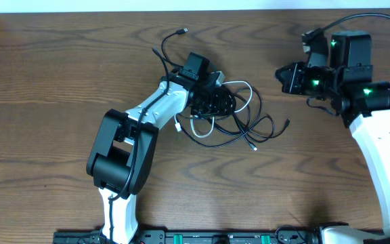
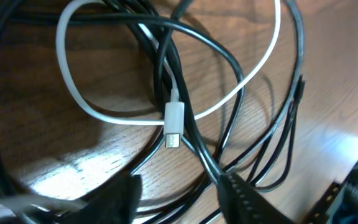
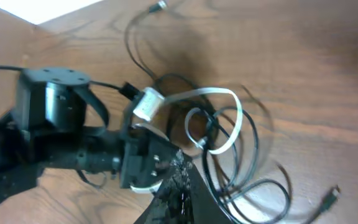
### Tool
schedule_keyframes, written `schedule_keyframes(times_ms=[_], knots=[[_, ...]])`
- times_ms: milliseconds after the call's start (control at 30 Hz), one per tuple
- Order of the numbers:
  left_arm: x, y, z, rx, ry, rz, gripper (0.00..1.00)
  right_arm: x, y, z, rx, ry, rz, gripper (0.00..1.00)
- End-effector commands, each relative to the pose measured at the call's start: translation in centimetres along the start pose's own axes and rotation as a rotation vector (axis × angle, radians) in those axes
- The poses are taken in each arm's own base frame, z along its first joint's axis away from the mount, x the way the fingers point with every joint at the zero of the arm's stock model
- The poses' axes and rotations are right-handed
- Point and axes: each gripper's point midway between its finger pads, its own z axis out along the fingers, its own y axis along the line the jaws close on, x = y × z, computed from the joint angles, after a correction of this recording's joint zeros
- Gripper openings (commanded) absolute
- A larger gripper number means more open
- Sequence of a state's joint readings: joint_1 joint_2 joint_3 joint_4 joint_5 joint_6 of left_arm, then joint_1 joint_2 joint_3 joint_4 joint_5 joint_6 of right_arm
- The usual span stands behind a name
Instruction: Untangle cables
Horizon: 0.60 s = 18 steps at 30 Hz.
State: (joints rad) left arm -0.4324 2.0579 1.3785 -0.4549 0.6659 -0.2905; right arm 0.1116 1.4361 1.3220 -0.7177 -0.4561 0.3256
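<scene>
The cables lie in one tangle at the table's middle: black cords (image 1: 249, 125) looped through a white cord (image 1: 248, 91). One black end (image 1: 183, 31) trails toward the far edge. My left gripper (image 1: 215, 102) is down on the left side of the pile. In the left wrist view its fingers (image 2: 120, 199) stand apart, the left gripper (image 2: 179, 193) is open, and black cords (image 2: 194, 137) run through the gap. The white cord's plug (image 2: 174, 121) lies just ahead of them. My right gripper (image 1: 281, 78) hovers right of the pile, shut (image 3: 182, 165) and empty, with the white cord (image 3: 229, 94) ahead of it.
A black plug end (image 1: 286, 123) sticks out to the right of the tangle. The left arm's body (image 1: 124, 152) lies across the table's left middle. The table's far edge (image 1: 181, 13) is close behind the trailing cord.
</scene>
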Motion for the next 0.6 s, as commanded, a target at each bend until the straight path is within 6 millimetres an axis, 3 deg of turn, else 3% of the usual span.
schedule_keyframes(times_ms=[0, 33, 133, 233, 567], knots=[[0.1, 1.0, 0.2, -0.037, 0.001, 0.037, 0.43, 0.5, -0.9, 0.7, 0.034, 0.029, 0.004, 0.07], [-0.7, 1.6, 0.2, -0.075, -0.033, 0.050, 0.43, 0.7, -1.3, 1.0, 0.048, 0.043, 0.011, 0.18], [-2.8, 2.2, -0.1, -0.128, -0.121, 0.088, 0.44, 0.9, -1.5, 1.2, 0.057, 0.050, 0.007, 0.26], [-4.5, 0.9, 0.3, -0.106, -0.193, 0.150, 0.43, 0.8, -2.0, 1.2, 0.082, 0.044, 0.001, 0.38], [-4.5, 1.7, 2.7, -0.334, -0.245, 0.242, 0.34, 0.9, -2.4, 1.1, 0.103, 0.049, 0.005, 0.47]])
